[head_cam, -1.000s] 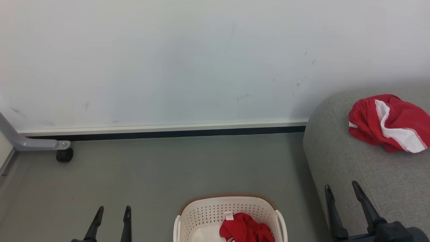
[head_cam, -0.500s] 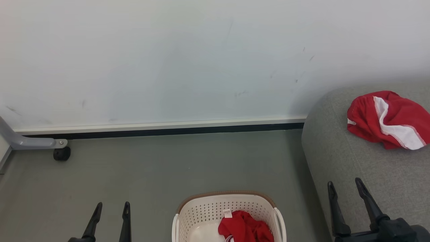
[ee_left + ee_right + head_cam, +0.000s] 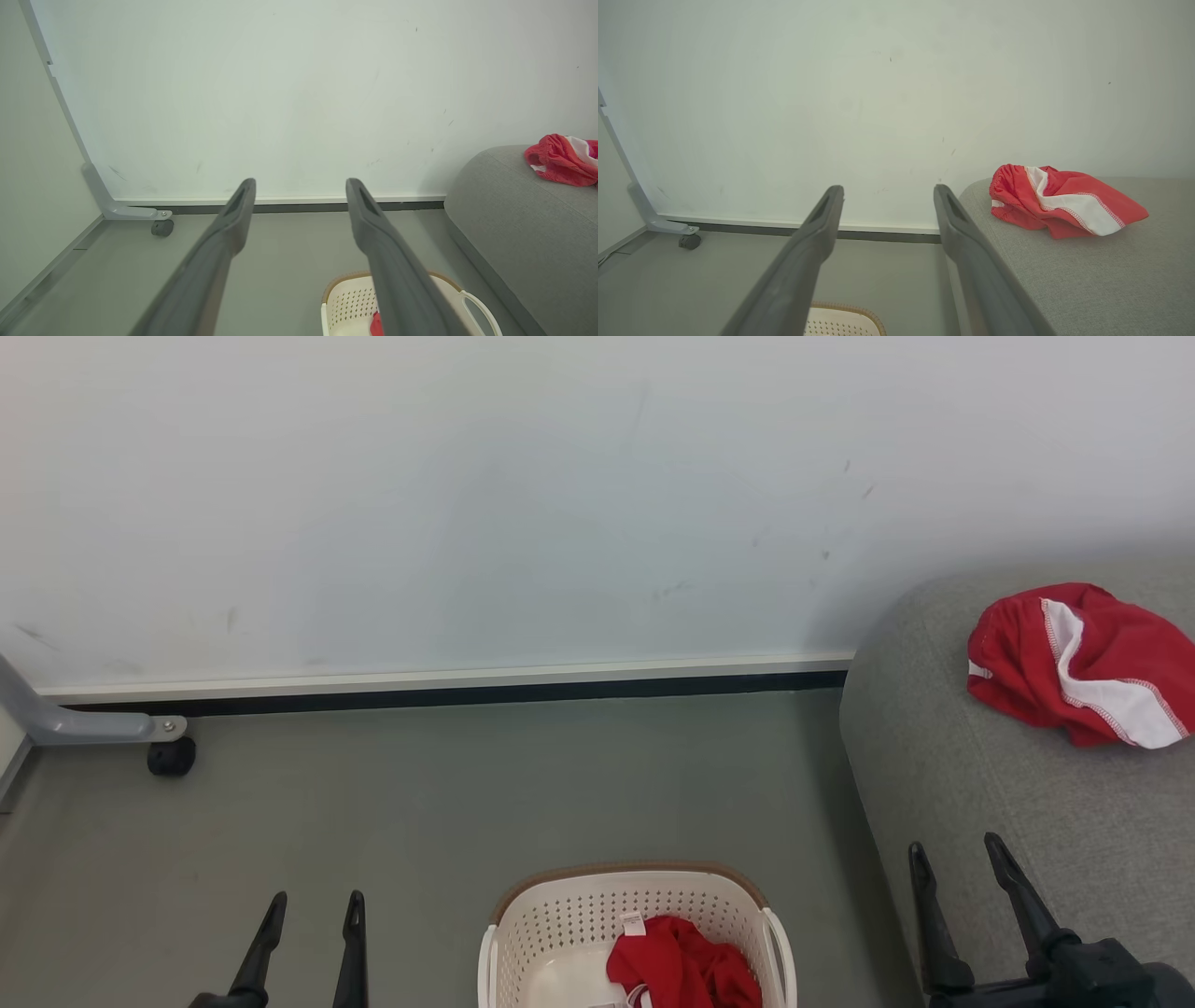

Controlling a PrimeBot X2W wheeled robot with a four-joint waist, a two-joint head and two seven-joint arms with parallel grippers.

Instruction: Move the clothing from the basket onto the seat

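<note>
1. Wall (image 3: 467, 523): flat, off-white, painted, with a few faint dark scuff marks. A pale skirting strip and a dark line run along its foot.

2. Floor (image 3: 523, 784): smooth, grey-green, and meets the wall at the skirting.

3. Seat (image 3: 980, 821): large grey fabric-upholstered sofa with a rounded end. It stands on the floor at the robot's right with its far side against the wall.

4. Basket (image 3: 569, 933): cream-white plastic laundry basket with perforated sides, a brown woven-look rim and a loop handle on each side. It stands upright on the floor, near the sofa's rounded end with a strip of floor between them. In the head view it lies between the two grippers.

5. Clothing, first piece (image 3: 1074, 663): bright red soft garment with a white band edged in red-white stitching. It lies crumpled on top of the sofa, close to the wall.

6. Clothing, second piece (image 3: 681, 966): bright red crumpled garment lying inside the basket, towards its right half. A sliver of white shows at its lower edge.

7. Right gripper (image 3: 954, 845): two long dark fingers on a black body, seen against the sofa's near left edge. The jaws are spread wide with only air between them.

8. Left gripper (image 3: 317, 898): two long dark fingers above the floor, left of the basket. The jaws are spread wide with only air between them.

9. Frame leg (image 3: 93, 723): grey metal, angled, at the far left by the wall. It rests on a small black castor (image 3: 171, 756).

10. Label (image 3: 633, 924): small white paper tag on the basket's inner back wall, just above the red garment.
</note>
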